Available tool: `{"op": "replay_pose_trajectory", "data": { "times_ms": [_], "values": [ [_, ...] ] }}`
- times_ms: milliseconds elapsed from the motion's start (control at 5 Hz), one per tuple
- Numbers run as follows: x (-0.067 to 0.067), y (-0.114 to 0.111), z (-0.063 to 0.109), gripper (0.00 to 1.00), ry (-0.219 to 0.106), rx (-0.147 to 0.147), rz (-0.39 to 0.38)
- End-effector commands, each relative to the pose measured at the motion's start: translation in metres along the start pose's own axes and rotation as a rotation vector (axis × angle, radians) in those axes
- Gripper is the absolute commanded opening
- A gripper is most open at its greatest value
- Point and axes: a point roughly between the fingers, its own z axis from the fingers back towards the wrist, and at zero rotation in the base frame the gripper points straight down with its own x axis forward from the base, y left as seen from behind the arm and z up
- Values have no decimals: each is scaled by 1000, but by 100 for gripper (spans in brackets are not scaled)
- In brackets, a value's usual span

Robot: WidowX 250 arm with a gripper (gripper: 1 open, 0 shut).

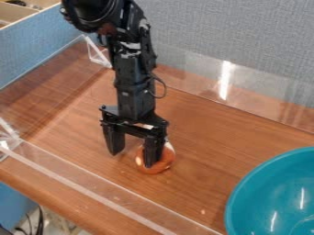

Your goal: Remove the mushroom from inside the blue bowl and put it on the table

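Mushroom (164, 163) — partly hidden behind pincer (132, 149).

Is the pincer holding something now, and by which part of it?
Nothing is held: the pincer stands open, and the mushroom is on the table.

Right beside the black jaws, the mushroom (157, 162) shows orange-brown with a patch of white. The table (208, 138) under them is reddish-brown with wood grain. Well apart from them, the bowl (276, 197) is plain teal-blue with pale glints.
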Motion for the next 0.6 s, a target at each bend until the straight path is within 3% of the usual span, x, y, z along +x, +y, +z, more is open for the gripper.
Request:
{"op": "replay_pose_trajectory", "data": {
  "times_ms": [0,400],
  "values": [
    [3,2,17,100,-60,14,25],
    [5,-4,29,100,-83,20,-21]
  ]
}}
